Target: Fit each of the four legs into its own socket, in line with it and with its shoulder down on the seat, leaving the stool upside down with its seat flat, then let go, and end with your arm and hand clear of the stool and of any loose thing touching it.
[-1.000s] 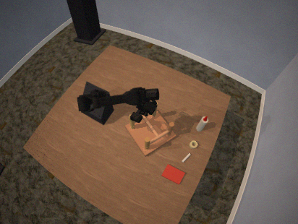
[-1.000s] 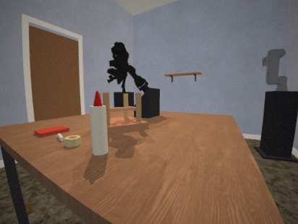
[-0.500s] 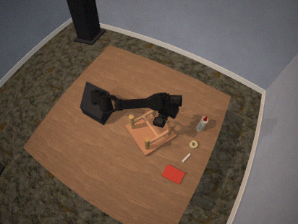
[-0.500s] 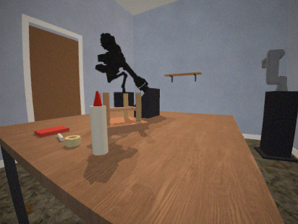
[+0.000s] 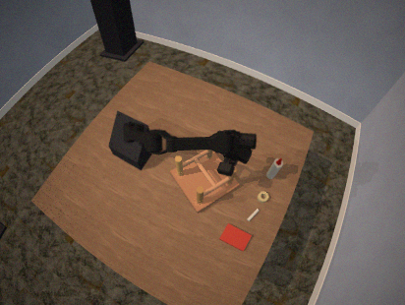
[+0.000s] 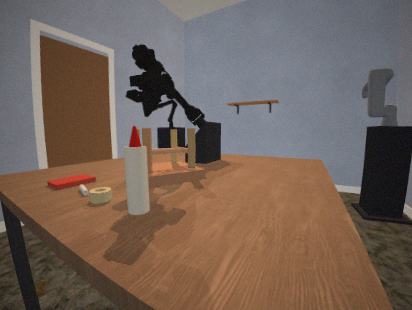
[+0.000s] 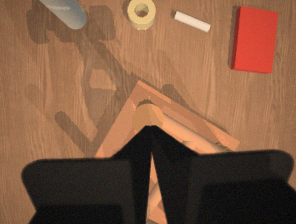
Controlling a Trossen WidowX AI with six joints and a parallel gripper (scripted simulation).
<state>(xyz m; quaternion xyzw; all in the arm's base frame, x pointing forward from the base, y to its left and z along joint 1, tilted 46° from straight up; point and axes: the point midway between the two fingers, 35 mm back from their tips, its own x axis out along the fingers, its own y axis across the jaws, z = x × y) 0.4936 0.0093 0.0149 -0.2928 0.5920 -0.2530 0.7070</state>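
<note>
Wood table | stool seat inside edges | fingers pressed together, above stool

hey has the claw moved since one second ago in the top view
Yes. In the top view the claw has shifted right, away from the arm's black base and toward the glue bottle.
</note>
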